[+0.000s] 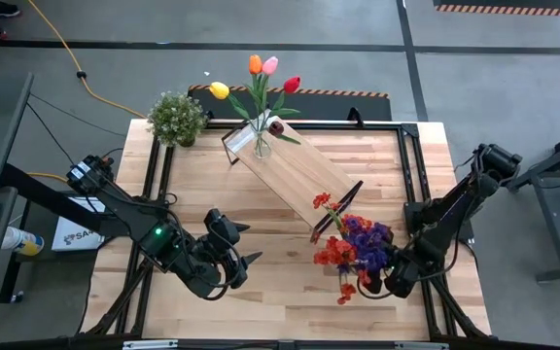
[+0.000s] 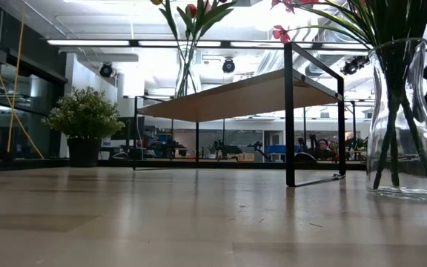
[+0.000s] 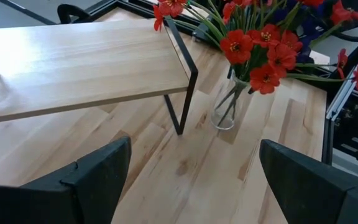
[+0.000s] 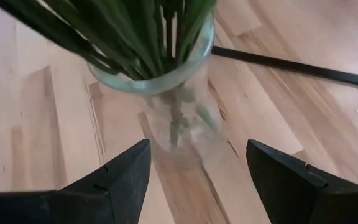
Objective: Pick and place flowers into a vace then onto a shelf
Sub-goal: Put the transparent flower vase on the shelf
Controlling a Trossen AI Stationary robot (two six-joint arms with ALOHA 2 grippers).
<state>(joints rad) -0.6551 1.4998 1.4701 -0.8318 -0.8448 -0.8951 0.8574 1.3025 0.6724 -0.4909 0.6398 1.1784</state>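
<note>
My right gripper (image 4: 197,171) is spread, holding nothing, glass vase (image 4: 166,93) at 12 o'clock; it's slick, fragile, top-heavy with flowers (image 1: 358,243), so I'd grab the narrow neck

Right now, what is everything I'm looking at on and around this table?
Shelf: one, light wood on a black frame, lying diagonally across the table's middle.
Vase with tulips: one, clear glass, standing on the shelf's far end; yellow, orange, pink and red blooms.
Vase with red and purple flowers: one, clear glass, on the table beside the shelf's near end.
Potted plant: one, bushy green, far left corner of the table.
Cable: one, orange, on the floor beyond the table.
Left end effector: one, dark, open, empty, above the table's near left part.
Right end effector: one, dark, open, right in front of the red and purple vase, not gripping it.
</note>
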